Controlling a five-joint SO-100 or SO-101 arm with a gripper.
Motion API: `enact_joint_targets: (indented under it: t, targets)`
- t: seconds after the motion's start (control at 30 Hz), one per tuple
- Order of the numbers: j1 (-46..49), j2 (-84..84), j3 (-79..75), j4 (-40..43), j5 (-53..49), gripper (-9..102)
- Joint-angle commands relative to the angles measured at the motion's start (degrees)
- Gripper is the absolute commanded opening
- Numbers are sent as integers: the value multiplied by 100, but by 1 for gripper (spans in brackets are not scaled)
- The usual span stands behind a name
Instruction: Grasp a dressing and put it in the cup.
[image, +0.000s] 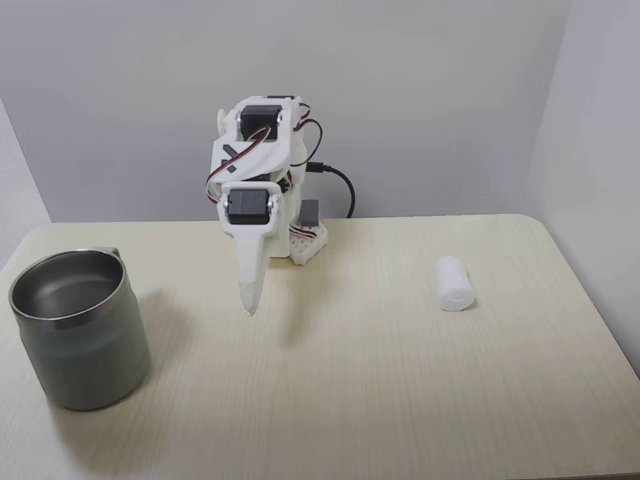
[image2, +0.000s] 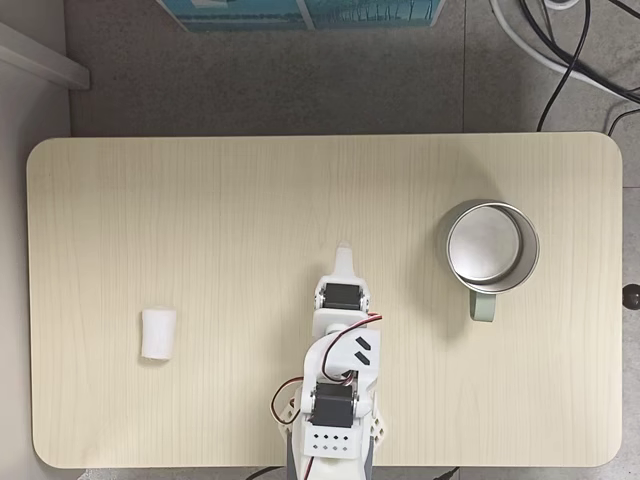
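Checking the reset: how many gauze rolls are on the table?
1. The small white cylindrical gauze roll lies on its side on the pale wooden table, right of the arm in the front fixed view, far from the grey metal mug, whose visible interior looks empty.

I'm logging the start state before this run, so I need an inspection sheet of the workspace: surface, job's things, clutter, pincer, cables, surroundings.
Surface: pale wood-grain table with rounded corners, bare between the things.
Job's things: dressing, a white roll lying on its side, free on the table; cup, grey metal, upright, shiny inside with nothing seen in it. They sit on opposite sides of the arm.
Clutter: nothing seen.
Pincer: pincer points down above the table between the two things, holding nothing; its fingers look closed.
Cables: red and black wires on the arm; a black lead behind the base; cords on the floor.
Surroundings: plain grey walls; grey floor; a blue box edge.
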Motion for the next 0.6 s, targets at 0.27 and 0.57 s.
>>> enact_joint_targets:
  t: [0.27, 0.57]
  targets:
    - [-123, -35, 211, -53, -79, 0]
    - [-800, 158, 1907, 817, -527, 0]
